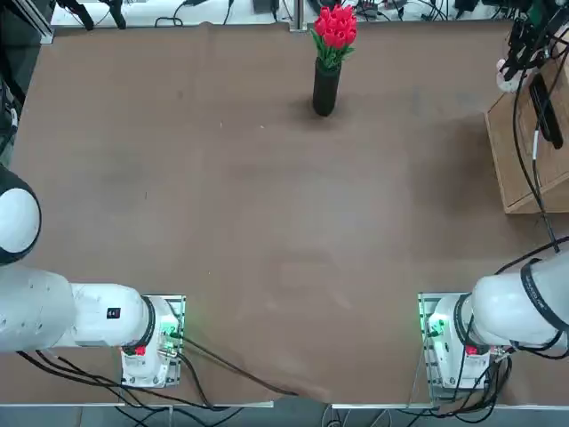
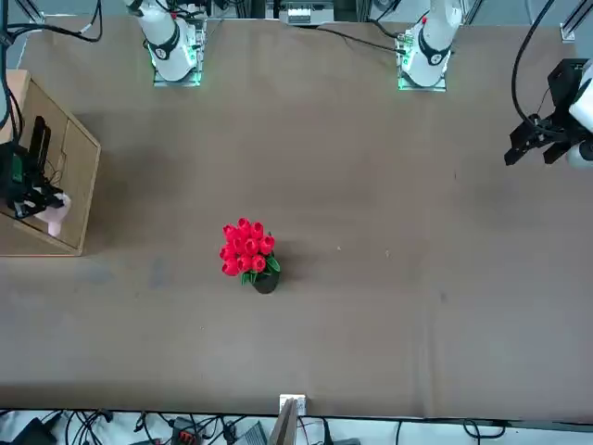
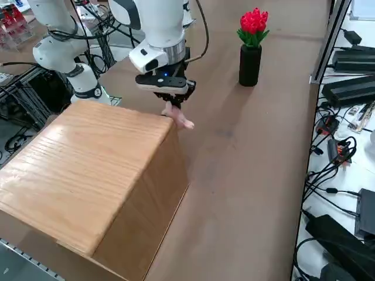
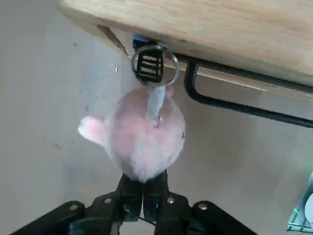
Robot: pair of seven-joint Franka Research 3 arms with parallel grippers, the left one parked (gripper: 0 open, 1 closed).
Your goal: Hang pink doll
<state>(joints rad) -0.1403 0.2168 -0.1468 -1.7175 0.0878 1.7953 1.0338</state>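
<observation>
My right gripper (image 4: 142, 193) is shut on the lower end of the pink doll (image 4: 144, 137), a small pale pink plush with one ear showing. A metal key ring (image 4: 154, 63) on the doll's strap sits just under the wooden box's edge (image 4: 220, 24), beside the end of a black wire hook (image 4: 234, 105). I cannot tell whether ring and hook touch. From the side, the gripper (image 3: 173, 99) holds the doll (image 3: 179, 117) at the box's far top corner. In the front view the doll (image 2: 56, 218) hangs off the box's side under the gripper (image 2: 37, 199).
The wooden box (image 3: 88, 175) stands at the table's right edge, near the gripper (image 1: 511, 67). A black vase with red flowers (image 1: 327, 84) stands at the far middle of the brown table (image 1: 267, 222). Cables lie beyond the table's edges.
</observation>
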